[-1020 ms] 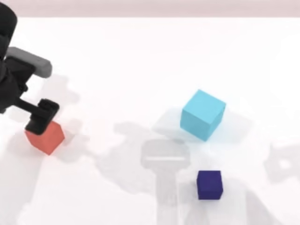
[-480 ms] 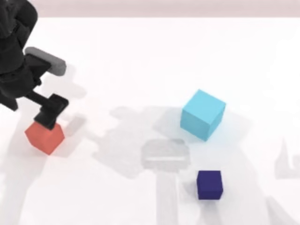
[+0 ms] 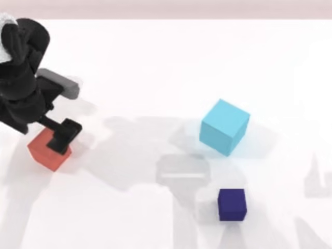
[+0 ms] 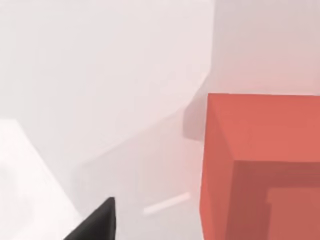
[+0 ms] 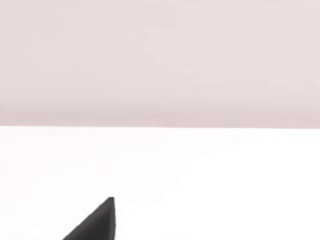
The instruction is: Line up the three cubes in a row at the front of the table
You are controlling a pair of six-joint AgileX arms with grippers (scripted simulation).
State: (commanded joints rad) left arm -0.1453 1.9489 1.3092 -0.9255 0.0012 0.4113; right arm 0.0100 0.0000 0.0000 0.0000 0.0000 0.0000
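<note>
Left gripper [image 3: 61,141] sits low over the red cube [image 3: 45,151], fingers' spread unclear, no grasp visible. Centre it squarely before closing, or the cube twists.

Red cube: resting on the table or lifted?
On the table: the red cube sits flat on the table, left gripper above it.

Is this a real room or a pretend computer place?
Probably a pretend one, a computer-drawn tabletop. The white table is perfectly plain, the coral-red cube, light cyan-blue cube and navy-blue cube are flat-coloured blocks, and only the left end effector moves among them.
</note>
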